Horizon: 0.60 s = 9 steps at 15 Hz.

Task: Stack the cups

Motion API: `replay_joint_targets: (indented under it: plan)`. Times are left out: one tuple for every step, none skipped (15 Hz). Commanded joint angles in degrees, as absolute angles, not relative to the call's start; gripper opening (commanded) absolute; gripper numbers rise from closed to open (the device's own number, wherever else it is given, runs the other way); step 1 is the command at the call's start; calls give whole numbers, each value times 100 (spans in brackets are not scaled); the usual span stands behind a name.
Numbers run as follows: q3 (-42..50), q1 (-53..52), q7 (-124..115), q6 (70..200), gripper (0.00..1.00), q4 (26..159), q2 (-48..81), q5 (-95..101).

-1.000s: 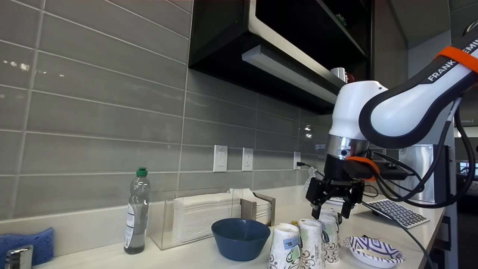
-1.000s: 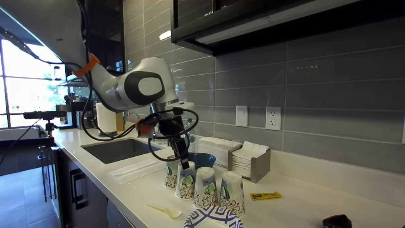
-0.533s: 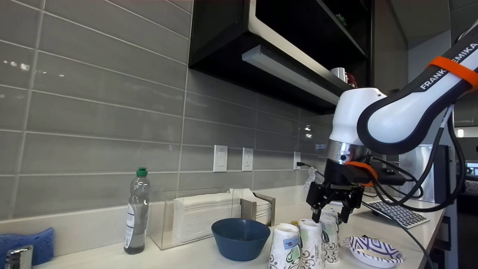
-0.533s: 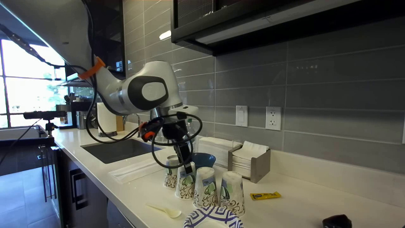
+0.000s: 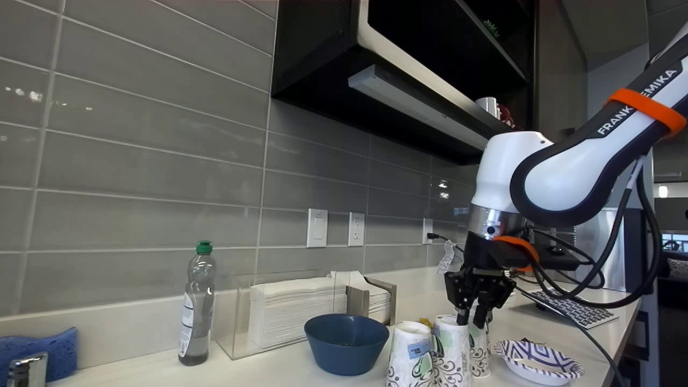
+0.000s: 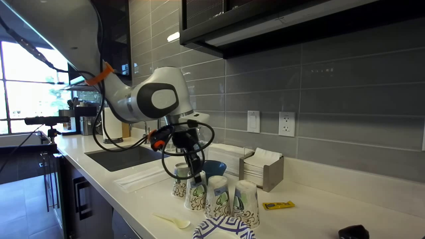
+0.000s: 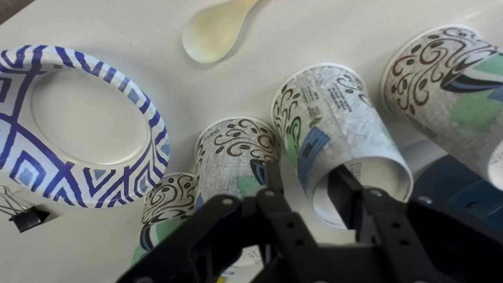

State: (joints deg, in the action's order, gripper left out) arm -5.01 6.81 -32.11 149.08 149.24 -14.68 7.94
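Several white paper cups with brown swirls and green and blue patches stand upside down in a close row. In the wrist view the second cup from the right has one finger reaching into its base recess. My other finger lies between that cup and its neighbour, overlapping the neighbour from this angle. The gripper is part-way open, with that cup's wall between its fingers and a gap showing. In both exterior views the gripper points down onto the row; the end cup stands free of it.
A dark blue bowl sits close behind the cups. A patterned dish and a pale spoon lie near the row. A napkin holder, a yellow packet and a sink are further off.
The arm has come down a little onto the row. Its fingers have drawn clearly closer together, and several cups have shifted slightly.
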Motion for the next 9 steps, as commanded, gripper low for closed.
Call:
replay_joint_targets:
  plan:
    - [-512, 658, -3189, 14911, 7, 14879, -1456, 723]
    - [-512, 645, -3181, 14906, 2, 14890, -1478, 707]
    - [-501, 626, -3155, 14923, 0, 14908, -1494, 673]
    - [-491, 611, -3132, 14936, 0, 14926, -1509, 644]
    - [-485, 599, -3120, 14943, 0, 14940, -1527, 619]
    - [-495, 594, -3125, 14927, 0, 14945, -1568, 618]
    - [-511, 590, -3136, 14891, 1, 14947, -1617, 633]
    - [-544, 594, -3177, 14816, 0, 14944, -1696, 678]
    - [-595, 600, -3233, 14703, 1, 14949, -1833, 735]
